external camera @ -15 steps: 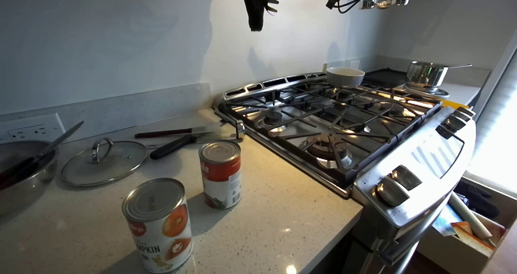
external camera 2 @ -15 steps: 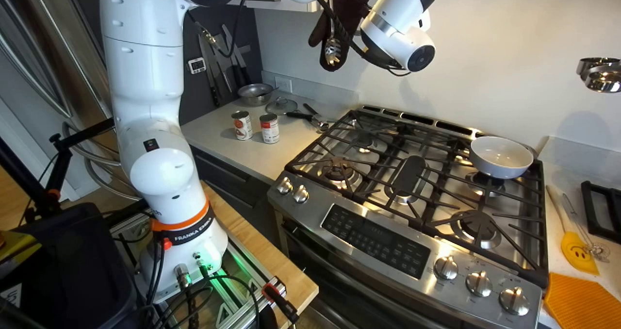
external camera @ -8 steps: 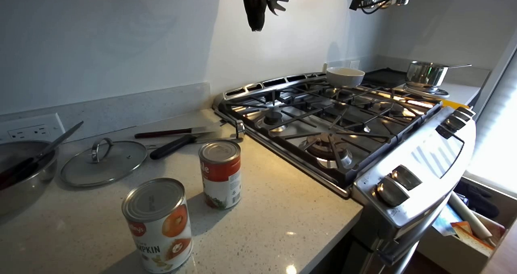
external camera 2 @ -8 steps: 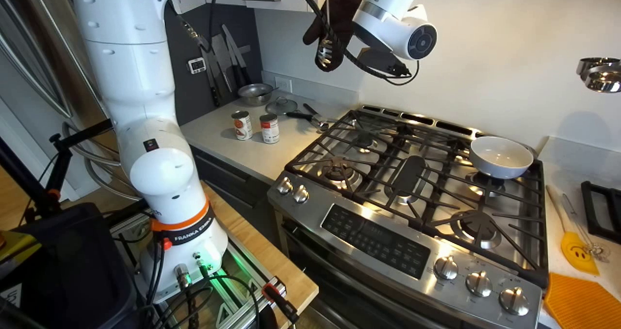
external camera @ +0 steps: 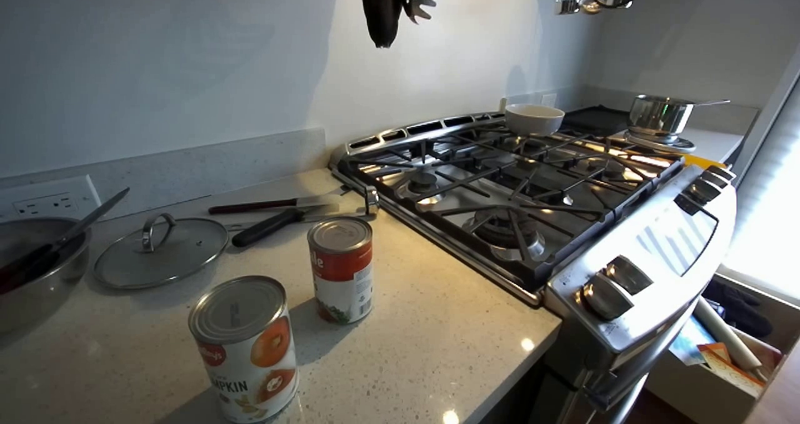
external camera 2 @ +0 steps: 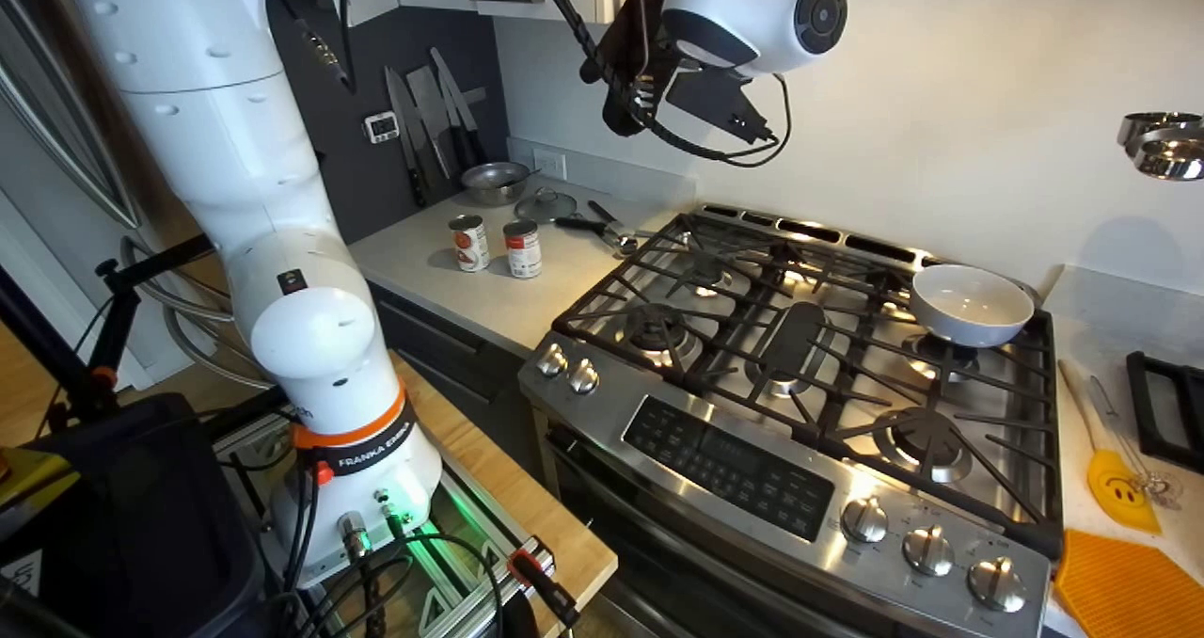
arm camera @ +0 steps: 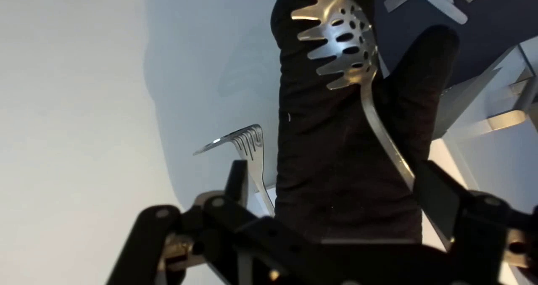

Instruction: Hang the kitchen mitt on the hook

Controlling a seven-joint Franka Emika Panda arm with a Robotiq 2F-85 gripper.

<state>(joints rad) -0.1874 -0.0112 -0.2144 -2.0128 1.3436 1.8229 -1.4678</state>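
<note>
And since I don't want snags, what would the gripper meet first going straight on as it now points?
Probably the slotted server's handle, which crosses in front of the kitchen mitt and runs behind one finger of the gripper in the wrist view. Depth is unclear, so the mitt might come first.

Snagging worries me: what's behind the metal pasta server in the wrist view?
The dark mitt shows behind the pasta server, between its prongs and beside its handle; anything directly behind the metal is hidden.
</note>
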